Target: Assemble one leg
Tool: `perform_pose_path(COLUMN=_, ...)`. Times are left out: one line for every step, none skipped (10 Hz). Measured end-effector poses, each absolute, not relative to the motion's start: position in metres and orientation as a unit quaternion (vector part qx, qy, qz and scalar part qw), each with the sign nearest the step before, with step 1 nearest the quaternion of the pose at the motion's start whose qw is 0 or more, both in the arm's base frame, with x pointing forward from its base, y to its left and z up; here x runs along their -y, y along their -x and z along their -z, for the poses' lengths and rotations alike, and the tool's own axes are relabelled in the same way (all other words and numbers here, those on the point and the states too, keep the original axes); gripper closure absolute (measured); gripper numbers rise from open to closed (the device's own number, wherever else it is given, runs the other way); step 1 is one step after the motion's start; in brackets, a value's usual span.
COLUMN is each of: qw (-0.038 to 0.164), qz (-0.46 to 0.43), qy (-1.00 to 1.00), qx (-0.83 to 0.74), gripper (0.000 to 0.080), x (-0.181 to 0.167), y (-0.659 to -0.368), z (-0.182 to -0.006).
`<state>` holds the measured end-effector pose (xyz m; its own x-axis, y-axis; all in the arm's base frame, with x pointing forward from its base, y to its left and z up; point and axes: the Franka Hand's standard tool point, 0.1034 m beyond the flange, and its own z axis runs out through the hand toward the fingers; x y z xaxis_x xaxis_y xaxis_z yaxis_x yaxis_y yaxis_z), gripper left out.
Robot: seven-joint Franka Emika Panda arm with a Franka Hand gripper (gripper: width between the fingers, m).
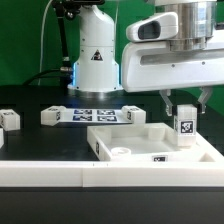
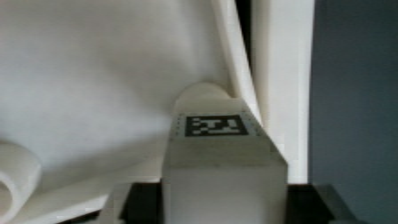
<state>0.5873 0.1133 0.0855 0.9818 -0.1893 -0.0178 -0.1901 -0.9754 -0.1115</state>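
My gripper [image 1: 184,106] is shut on a leg [image 1: 184,124], a small white post with a black-and-white tag, and holds it upright over the right side of the large flat white piece [image 1: 150,143]. In the wrist view the leg [image 2: 217,150] runs up between my dark fingertips [image 2: 146,203], its tagged end near the rim of the large piece [image 2: 107,90]. Whether the leg's lower end touches the piece I cannot tell. Another leg [image 1: 10,121] lies at the exterior view's left. A round pocket [image 1: 121,153] shows in the piece's near corner.
The marker board [image 1: 95,114] lies behind the large piece, with white posts [image 1: 48,116] at its ends. A long white flat bar [image 1: 110,177] runs across the front. The arm's white base [image 1: 95,60] stands at the back.
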Motion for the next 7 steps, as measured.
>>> perform_pose_path(qw=0.056, qz=-0.005, qy=0.99, qx=-0.132, gripper=0.0509, x=-0.1155, y=-0.5871, z=-0.0854)
perform_pose_path(qw=0.055, qz=-0.007, qy=0.981, qx=-0.185, gripper=0.0509, x=-0.116, y=-0.5871, z=-0.0852)
perform_pose_path(qw=0.055, qz=-0.005, qy=0.971, qx=-0.233, gripper=0.0509, x=-0.1159, y=-0.5875, z=-0.0849)
perform_pose_path(qw=0.056, qz=-0.004, qy=0.962, qx=-0.268, gripper=0.0509, x=-0.116, y=-0.588, z=-0.085)
perform_pose_path(qw=0.056, qz=-0.003, qy=0.941, qx=-0.333, gripper=0.0509, x=-0.1164, y=-0.5877, z=-0.0847)
perform_pose_path(qw=0.054, qz=-0.004, qy=0.918, qx=-0.393, gripper=0.0508, x=-0.1175, y=-0.5874, z=-0.0847)
perform_pose_path(qw=0.053, qz=-0.005, qy=0.91, qx=-0.411, gripper=0.0508, x=-0.1178, y=-0.5874, z=-0.0847)
